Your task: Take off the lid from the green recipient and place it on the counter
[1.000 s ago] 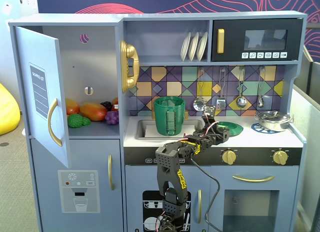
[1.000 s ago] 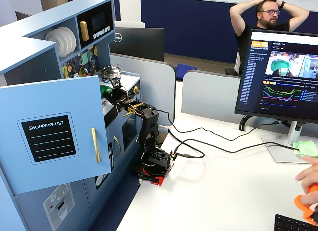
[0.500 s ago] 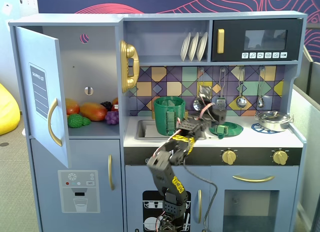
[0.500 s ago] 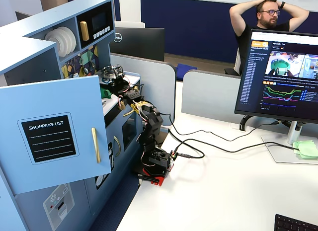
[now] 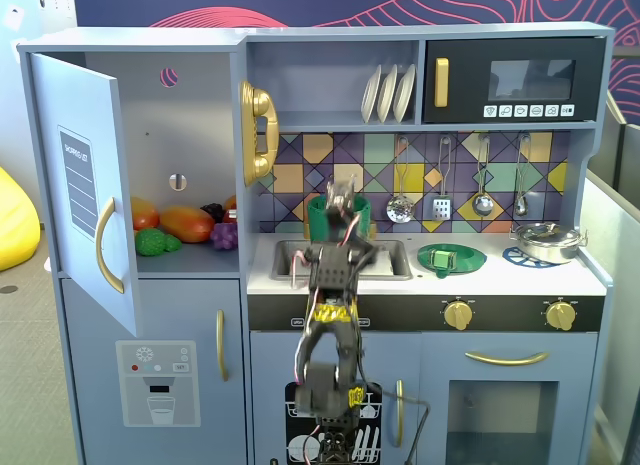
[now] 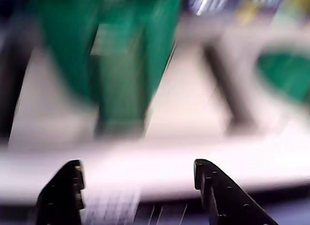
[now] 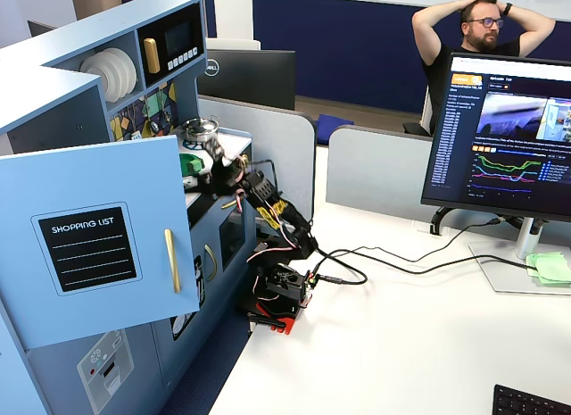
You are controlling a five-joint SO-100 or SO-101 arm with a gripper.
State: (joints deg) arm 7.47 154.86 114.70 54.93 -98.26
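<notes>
1 lid [image 5: 451, 257] is lying on the counter [image 5: 500, 275] beside its right burner edge; gripper [image 6: 138, 179], spread and empty, is facing the green recipient [image 6: 121, 51]. Retract clear of both.

The lid [image 5: 451, 257] looks like smooth green plastic with a slight sheen; the counter [image 5: 500, 277] is matt pale grey; the silver pot [image 5: 547, 241] is shiny metal.

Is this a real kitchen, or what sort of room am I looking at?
Probably an office or lab, not a kitchen: a toy kitchen stands by a white desk with a monitor, and a small robot arm works at its counter.
</notes>
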